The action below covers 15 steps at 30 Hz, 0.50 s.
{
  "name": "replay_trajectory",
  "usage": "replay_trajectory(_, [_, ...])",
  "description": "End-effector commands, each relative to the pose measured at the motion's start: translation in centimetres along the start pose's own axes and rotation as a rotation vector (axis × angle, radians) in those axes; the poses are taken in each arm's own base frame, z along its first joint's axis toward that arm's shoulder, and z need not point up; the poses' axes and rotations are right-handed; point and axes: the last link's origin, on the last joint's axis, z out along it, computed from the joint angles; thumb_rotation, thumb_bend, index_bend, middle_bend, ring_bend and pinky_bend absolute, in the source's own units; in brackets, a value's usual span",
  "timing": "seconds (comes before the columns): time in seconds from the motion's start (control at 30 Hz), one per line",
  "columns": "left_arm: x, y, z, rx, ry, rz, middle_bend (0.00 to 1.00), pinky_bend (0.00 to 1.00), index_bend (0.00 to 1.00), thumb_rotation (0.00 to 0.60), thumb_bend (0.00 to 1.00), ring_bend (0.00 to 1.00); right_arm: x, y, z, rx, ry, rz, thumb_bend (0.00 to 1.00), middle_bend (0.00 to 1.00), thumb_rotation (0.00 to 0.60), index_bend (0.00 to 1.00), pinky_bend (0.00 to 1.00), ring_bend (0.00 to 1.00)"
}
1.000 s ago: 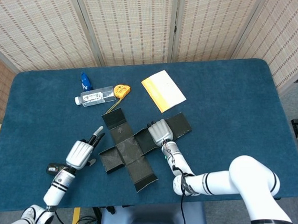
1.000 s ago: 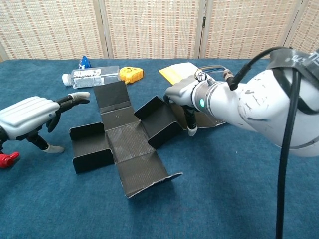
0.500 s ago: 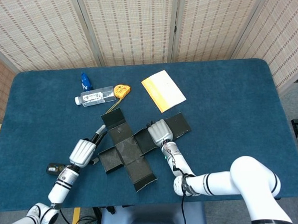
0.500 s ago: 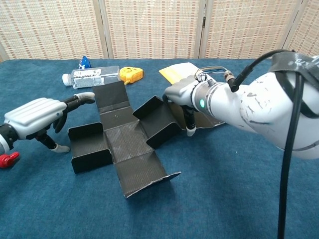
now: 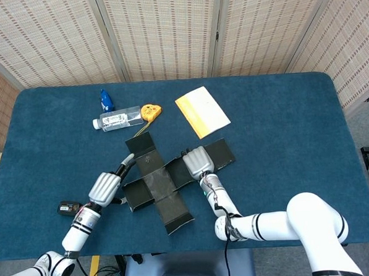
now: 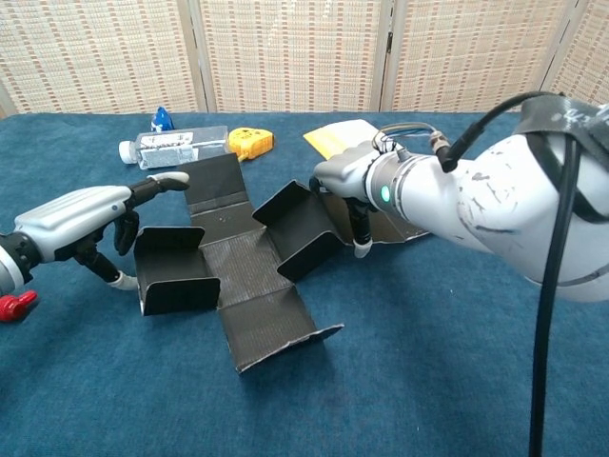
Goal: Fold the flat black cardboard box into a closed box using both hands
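Note:
The black cardboard box (image 5: 157, 184) (image 6: 245, 271) lies unfolded as a cross near the table's front. Its left flap (image 6: 174, 273) is tilted slightly up, and its right flap (image 6: 297, 228) is tilted up. My left hand (image 5: 105, 186) (image 6: 78, 215) is at the left flap's outer side. One finger reaches over the flap's top and the thumb (image 6: 116, 279) is low beside it. My right hand (image 5: 197, 162) (image 6: 354, 179) rests on the right flap's outer edge with its thumb (image 6: 361, 247) pointing down to the table. Neither hand grips anything.
A clear water bottle (image 5: 117, 120) (image 6: 173, 148), a yellow tape measure (image 5: 150, 111) (image 6: 251, 143) and an orange-and-white booklet (image 5: 202, 112) (image 6: 341, 136) lie behind the box. A small black-and-red object (image 5: 67, 208) sits by my left forearm. The blue table (image 5: 283, 133) is bare to the right.
My left hand has moved right to the box's left flap, and that flap has risen slightly. My right hand has stayed on the right flap.

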Motion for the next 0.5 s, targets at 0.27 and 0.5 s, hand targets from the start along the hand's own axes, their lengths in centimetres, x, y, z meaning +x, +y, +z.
replay_trajectory(0.27, [1.3,1.6,0.2,-0.002,-0.013,-0.164,0.0,0.55,0.0,0.6,0.09,0.61,0.5,-0.4,-0.4,0.017,0.023,-0.043,0.14,0.39,0.6,0.33,0.89,0.7])
replay_trajectory(0.5, [1.9,2.5,0.6,-0.012,-0.066,-0.286,0.0,0.57,0.0,0.6,0.09,0.6,1.8,-1.3,-0.9,0.052,0.076,-0.152,0.14,0.39,0.6,0.33,0.89,0.7])
